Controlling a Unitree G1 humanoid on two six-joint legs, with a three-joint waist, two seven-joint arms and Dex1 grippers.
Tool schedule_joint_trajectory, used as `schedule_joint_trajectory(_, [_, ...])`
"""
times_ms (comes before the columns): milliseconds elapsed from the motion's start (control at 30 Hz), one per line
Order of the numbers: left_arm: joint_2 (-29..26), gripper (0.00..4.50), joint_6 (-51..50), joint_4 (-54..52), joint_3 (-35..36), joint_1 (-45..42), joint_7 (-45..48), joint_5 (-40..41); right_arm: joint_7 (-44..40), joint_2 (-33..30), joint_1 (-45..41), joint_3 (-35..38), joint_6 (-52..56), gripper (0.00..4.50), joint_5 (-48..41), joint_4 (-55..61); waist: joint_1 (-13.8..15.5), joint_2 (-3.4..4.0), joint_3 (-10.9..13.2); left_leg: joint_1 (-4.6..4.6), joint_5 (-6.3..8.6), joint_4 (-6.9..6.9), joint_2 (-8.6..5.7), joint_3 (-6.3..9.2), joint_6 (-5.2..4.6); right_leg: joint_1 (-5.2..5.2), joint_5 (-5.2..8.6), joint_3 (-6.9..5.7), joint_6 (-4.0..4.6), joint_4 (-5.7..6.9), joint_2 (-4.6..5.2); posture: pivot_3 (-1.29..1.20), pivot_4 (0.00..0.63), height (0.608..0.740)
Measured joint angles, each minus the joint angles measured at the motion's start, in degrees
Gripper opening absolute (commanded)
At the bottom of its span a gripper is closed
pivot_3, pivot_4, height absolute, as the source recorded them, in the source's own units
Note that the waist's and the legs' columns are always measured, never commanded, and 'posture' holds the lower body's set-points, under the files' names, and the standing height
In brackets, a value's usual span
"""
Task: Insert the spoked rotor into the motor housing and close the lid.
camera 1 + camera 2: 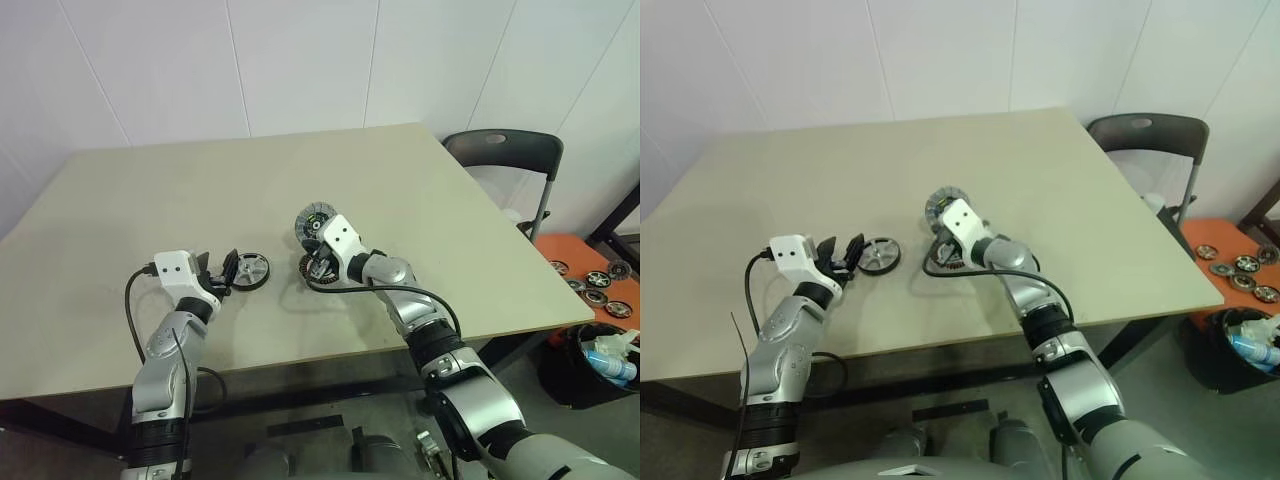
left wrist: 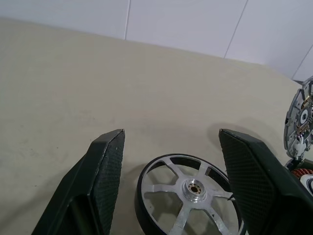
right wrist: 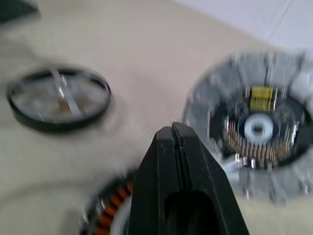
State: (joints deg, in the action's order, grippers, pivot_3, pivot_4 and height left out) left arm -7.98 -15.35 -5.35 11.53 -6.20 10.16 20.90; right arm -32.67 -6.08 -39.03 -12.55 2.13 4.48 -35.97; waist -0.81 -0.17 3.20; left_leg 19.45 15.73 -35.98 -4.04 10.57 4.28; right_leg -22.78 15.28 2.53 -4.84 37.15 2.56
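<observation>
The spoked rotor [image 1: 250, 271] lies flat on the table, a silver wheel with a dark rim. My left gripper [image 2: 171, 139] is open and level at it, both fingers above the table to the left of the rotor, with gaps to the rim. The motor housing [image 1: 317, 266] sits right of it, its coppery windings [image 3: 107, 210] showing. Its lid [image 1: 313, 222] stands up open behind it, ribbed inner face [image 3: 254, 127] exposed. My right gripper [image 3: 172, 131] is shut on nothing and hovers over the housing, pointing at the gap between lid and rotor [image 3: 58, 103].
The beige table [image 1: 150, 200] has bare room to the left and at the back. A dark chair [image 1: 505, 150] stands past the right edge. On the floor at the right are an orange tray [image 1: 590, 275] with several small wheels and a black bin [image 1: 600, 360].
</observation>
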Motion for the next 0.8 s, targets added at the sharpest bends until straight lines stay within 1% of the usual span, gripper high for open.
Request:
schedule_joint_trajectory(333, [0.0, 3.25, 0.0, 0.0, 0.0, 0.3, 0.0, 0.0, 1.9, -0.8, -0.5, -1.7, 0.7, 0.02, 3.8, -3.5, 0.0, 0.00, 0.0, -0.06, 0.00, -0.06, 0.00, -0.01, 0.00, 0.08, 0.00, 0.00, 0.01, 0.02, -0.01, 0.00, 0.000, 0.740])
schedule_joint_trajectory(800, [0.0, 3.25, 0.0, 0.0, 0.0, 0.3, 0.0, 0.0, 1.9, -1.9, -1.7, -4.2, 1.6, 0.02, 7.1, -3.4, 0.0, -0.01, 0.0, -0.11, 0.00, -0.09, 0.00, 0.00, 0.00, 0.15, 0.01, 0.00, 0.01, 0.02, -0.01, 0.00, 0.000, 0.740])
